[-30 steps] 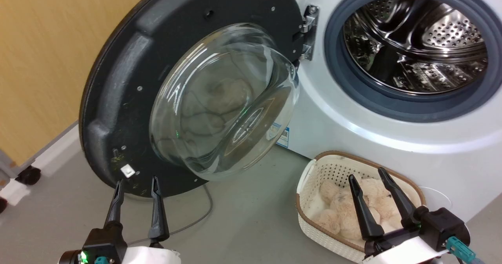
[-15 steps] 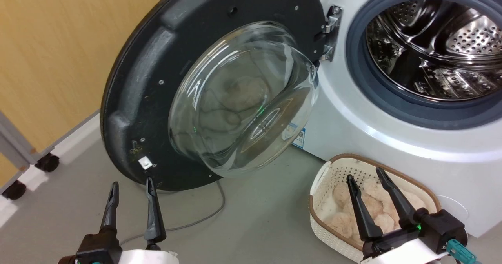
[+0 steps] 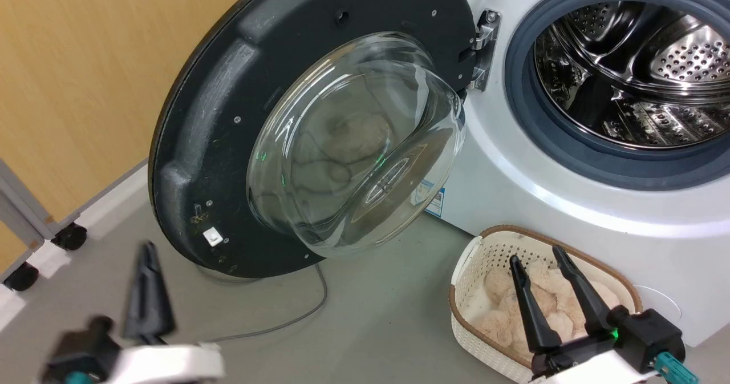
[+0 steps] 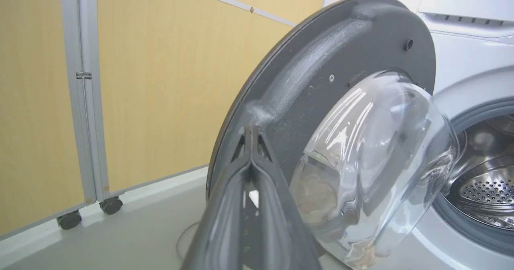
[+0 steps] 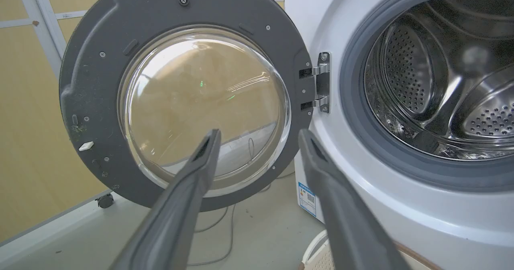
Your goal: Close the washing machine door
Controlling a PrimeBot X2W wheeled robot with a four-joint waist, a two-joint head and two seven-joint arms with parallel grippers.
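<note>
The door hangs wide open from its hinge at the left edge of the washing machine front, glass bowl facing me and the drum bare. I judge I am at the approach, with nothing pushed yet. My left gripper sits low over the floor, near the door's lower outer edge but apart from it; its fingers are pressed together at the tips and hold nothing. My right gripper is spread wide and empty above the basket at the foot of the machine. Next I should set the left fingers against the door's far edge, opposite the hinge, and sweep it round to the drum until the latch catches, right arm out of the swing
</note>
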